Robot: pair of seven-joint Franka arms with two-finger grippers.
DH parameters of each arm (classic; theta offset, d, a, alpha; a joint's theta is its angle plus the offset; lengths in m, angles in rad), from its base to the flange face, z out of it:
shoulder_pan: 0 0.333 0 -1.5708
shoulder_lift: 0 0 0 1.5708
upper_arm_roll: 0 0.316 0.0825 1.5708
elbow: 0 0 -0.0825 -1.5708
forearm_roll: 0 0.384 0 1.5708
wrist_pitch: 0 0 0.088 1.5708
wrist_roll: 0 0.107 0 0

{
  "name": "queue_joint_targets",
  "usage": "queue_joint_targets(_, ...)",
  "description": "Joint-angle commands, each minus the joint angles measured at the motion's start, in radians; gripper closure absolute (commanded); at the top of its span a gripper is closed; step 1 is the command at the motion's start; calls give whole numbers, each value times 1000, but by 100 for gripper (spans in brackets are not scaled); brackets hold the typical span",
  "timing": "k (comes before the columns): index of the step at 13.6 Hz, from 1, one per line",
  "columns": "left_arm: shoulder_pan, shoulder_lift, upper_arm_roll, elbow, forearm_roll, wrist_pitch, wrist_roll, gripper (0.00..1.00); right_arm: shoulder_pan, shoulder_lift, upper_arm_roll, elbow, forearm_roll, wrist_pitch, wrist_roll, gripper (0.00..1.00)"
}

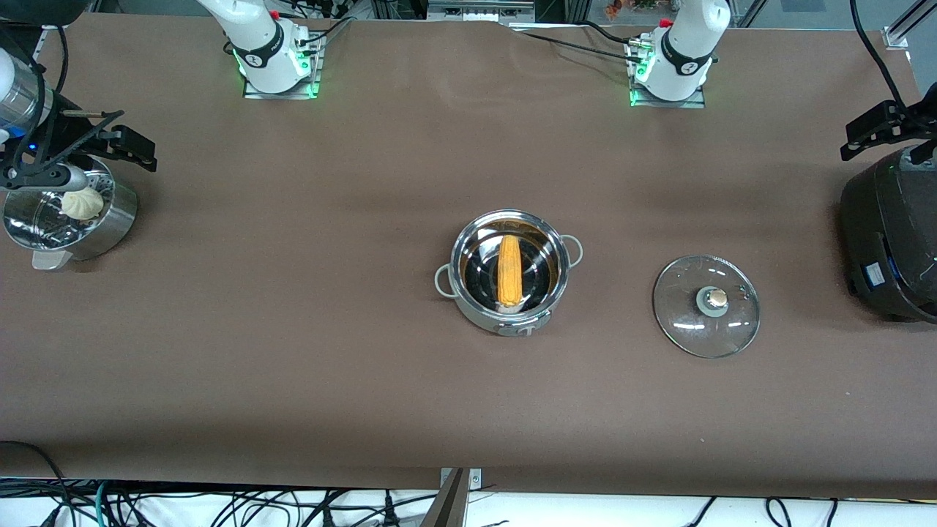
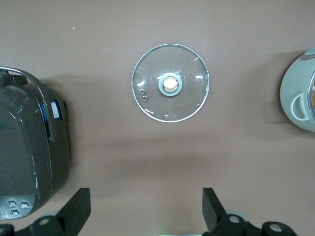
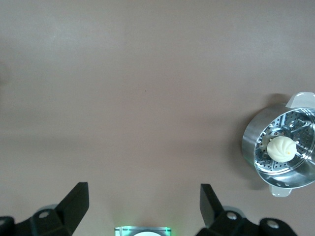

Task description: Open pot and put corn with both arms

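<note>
Nearest the front camera: one glass lid (image 1: 706, 306), flat on the brown table (image 1: 293, 351), knob up, well apart from the pot toward the left arm's end. Just farther: one steel pot (image 1: 510, 273), uncovered, mid-table, two grey loop handles, front knob facing the camera. Inside it: one corn (image 1: 509, 270) cob, lying lengthwise across the bottom. Farther toward the right arm's end: one perforated steamer pot (image 1: 69, 212) with one pale bun (image 1: 81, 203) in it, close to the table's edge. At the left arm's end: one black cooker (image 1: 889, 241), partly cut off at the edge; a small blue label on its side, unreadable. Wide bare tabletop all round the pot and between pot and steamer.

Up in the air: right gripper (image 3: 143, 206) over the table beside the steamer pot, fingers spread wide, holding nothing. Left gripper (image 2: 146, 209) over the table behind the lid, toward the arm bases, fingers likewise spread, empty. Two arm bases farthest off, green lights lit.
</note>
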Motion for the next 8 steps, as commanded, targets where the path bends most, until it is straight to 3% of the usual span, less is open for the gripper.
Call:
queue_joint_targets(1, -6, 10, -2, 30, 33, -23, -11, 0, -18, -30, 7, -33, 21, -1, -37, 0)
queue_joint_targets(8, -6, 10, -2, 30, 31, -23, -11, 0, -18, 26, 7, 17, 10, 0, -39, 0)
